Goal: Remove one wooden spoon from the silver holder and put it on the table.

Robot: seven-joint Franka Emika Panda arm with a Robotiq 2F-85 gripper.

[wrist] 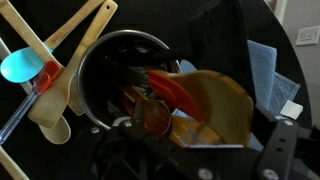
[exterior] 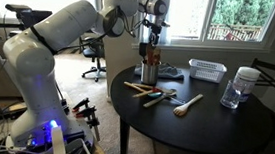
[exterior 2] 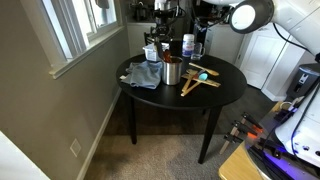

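the small shiny silver metal cylinder holder [exterior: 149, 72] stands upright on the round black-topped table [exterior: 213, 129], just beside a crumpled blue cloth [exterior 2: 143, 75]. mid-brown wooden utensil ends stick up out of its mouth, the long-handled mid-brown wooden spoon [exterior: 149, 55] among them, though it cannot be picked out cleanly from its neighbours. the wrist view looks straight down into the holder's round rim [wrist: 118, 40], which is crowded with brown wooden pieces and a red-orange spatula blade [wrist: 178, 92]. the robot's dark two-finger gripper [exterior: 153, 40] hangs directly above the holder, its fingers [wrist: 282, 150] spread wide apart with nothing visibly clamped between them. on the tabletop beside the holder lie loose wooden utensils [exterior 2: 196, 84], a pale wooden spoon with a round bowl [exterior: 186, 104] and a turquoise spoon [wrist: 20, 66]. further off stand a white slatted plastic basket [exterior: 206, 70] and a white lidded jar [exterior: 239, 88]; their contents cannot be made out.
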